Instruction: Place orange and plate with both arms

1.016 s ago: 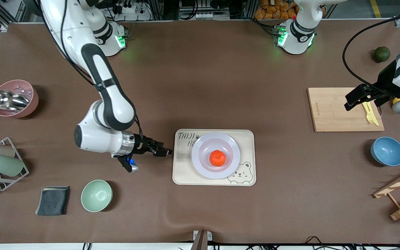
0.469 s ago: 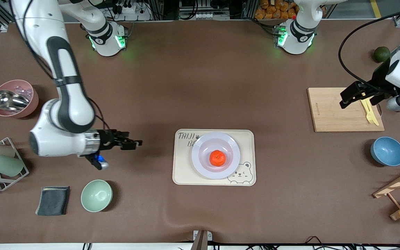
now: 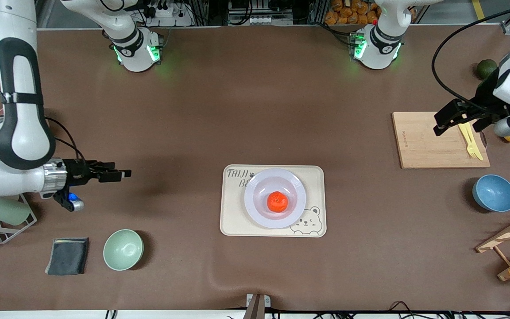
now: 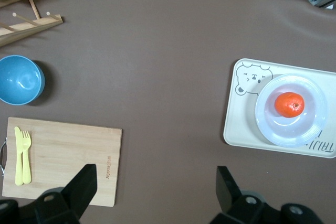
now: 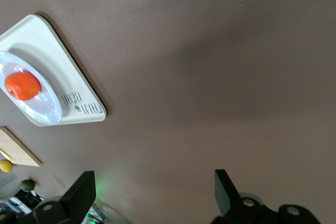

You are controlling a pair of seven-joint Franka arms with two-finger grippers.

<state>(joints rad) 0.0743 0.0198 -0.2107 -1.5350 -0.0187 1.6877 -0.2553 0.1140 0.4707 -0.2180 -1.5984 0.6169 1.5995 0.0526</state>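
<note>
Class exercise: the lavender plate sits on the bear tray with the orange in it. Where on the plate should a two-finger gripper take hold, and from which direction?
Probably the plate's wide rim, on the side toward the right arm's end of the table, coming in low from there. The plate is shallow and far too wide to span, the orange fills its middle, and there the tray shows bare room beside the rim. The right gripper, open, is at that end.

We count one orange (image 3: 277, 201), one plate (image 3: 275, 198), one bear-printed tray (image 3: 272, 200), one cutting board (image 3: 439, 140), three bowls, pink, green (image 3: 123, 249) and blue (image 3: 494, 192), one dark cloth (image 3: 67, 256) and one dark green fruit (image 3: 485, 68).
</note>
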